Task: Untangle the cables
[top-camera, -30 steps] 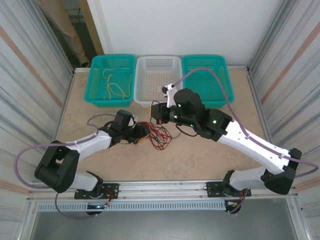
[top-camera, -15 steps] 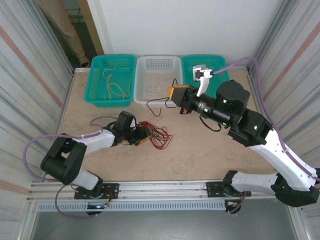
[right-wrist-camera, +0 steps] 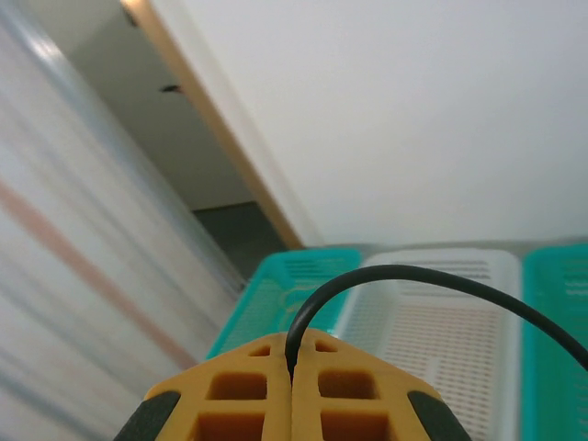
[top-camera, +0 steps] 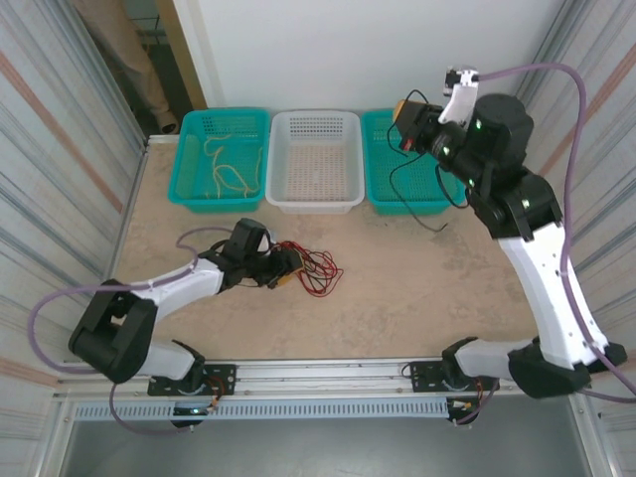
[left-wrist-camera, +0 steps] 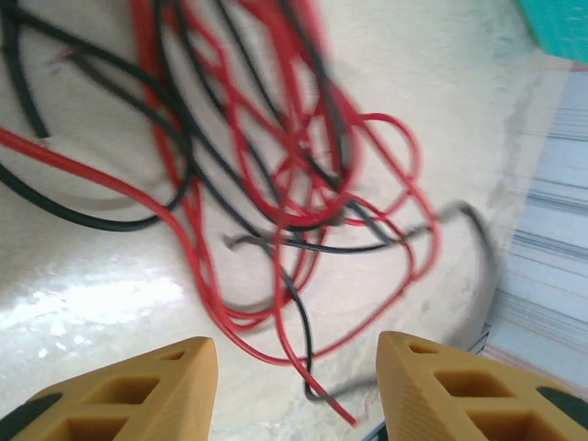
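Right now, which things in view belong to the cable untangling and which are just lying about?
Job:
- red-and-black tangle on the table
- black cable, pinched in the right gripper
- cream cables in the left teal basket
- left gripper, open at the tangle
- right teal basket

Lying about:
- white basket

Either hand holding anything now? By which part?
Right hand pinches a black cable, apparently near one end; the rest hangs free. Left hand is open over the red and black tangle, holding nothing.
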